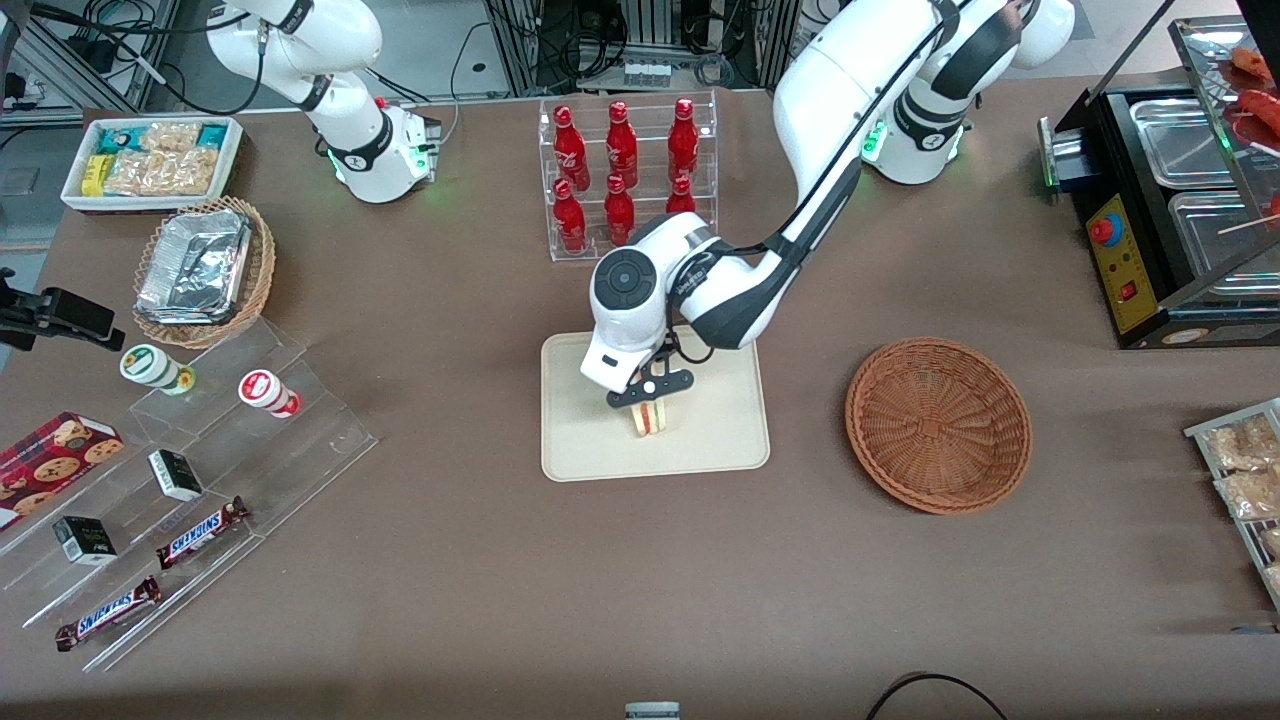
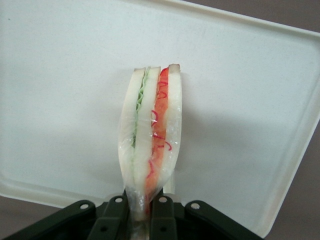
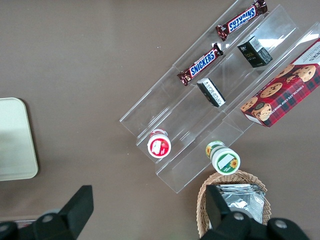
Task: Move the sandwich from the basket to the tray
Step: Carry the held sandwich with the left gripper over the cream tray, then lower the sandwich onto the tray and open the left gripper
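Observation:
The sandwich (image 1: 649, 418) (image 2: 151, 135), a clear-wrapped wedge of white bread with green and red layers, stands on edge over the middle of the cream tray (image 1: 720, 440) (image 2: 60, 75). My left gripper (image 1: 648, 397) (image 2: 140, 212) is shut on the sandwich's narrow end, its black fingers (image 2: 163, 217) pressing both sides of the wrap. Whether the sandwich touches the tray surface cannot be told. The reddish-brown wicker basket (image 1: 938, 424) sits empty on the table beside the tray, toward the working arm's end.
A clear rack of red bottles (image 1: 625, 170) stands farther from the front camera than the tray. Toward the parked arm's end are acrylic steps with snack bars (image 1: 200, 533), a tan basket with foil container (image 1: 200, 270) and a white snack bin (image 1: 155, 160). A black food warmer (image 1: 1170, 200) stands at the working arm's end.

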### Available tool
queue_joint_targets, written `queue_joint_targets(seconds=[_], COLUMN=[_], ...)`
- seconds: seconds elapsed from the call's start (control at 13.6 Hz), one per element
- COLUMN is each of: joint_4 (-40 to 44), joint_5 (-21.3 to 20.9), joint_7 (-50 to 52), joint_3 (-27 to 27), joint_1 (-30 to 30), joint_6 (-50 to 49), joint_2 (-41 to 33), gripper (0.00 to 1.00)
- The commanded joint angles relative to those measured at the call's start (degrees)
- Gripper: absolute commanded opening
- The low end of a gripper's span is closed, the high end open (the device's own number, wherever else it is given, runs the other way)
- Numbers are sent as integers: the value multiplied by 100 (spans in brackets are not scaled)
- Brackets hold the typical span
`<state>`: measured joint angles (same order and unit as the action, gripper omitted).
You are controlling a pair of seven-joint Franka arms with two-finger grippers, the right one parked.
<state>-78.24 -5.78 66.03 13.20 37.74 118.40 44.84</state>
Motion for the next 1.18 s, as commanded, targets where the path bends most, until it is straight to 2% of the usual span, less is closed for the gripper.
queue_joint_targets(seconds=[0.0, 0.22, 0.37, 0.81, 0.88, 0.96, 1.1], joint_4=[300, 397, 406, 406, 406, 414, 642], joint_5=[-151, -178, -344, -362, -362, -354, -301], joint_7=[156, 33, -108, -82, -29, -12, 24], joint_3=[-89, -89, -89, -89, -89, -89, -89], joint_1=[129, 120, 103, 76, 67, 67, 67], joint_6=[-281, -563, -572, -493, -493, -493, -606], joint_2=[131, 131, 148, 297, 341, 324, 254], gripper=[0, 0, 0, 0, 21, 99, 100])
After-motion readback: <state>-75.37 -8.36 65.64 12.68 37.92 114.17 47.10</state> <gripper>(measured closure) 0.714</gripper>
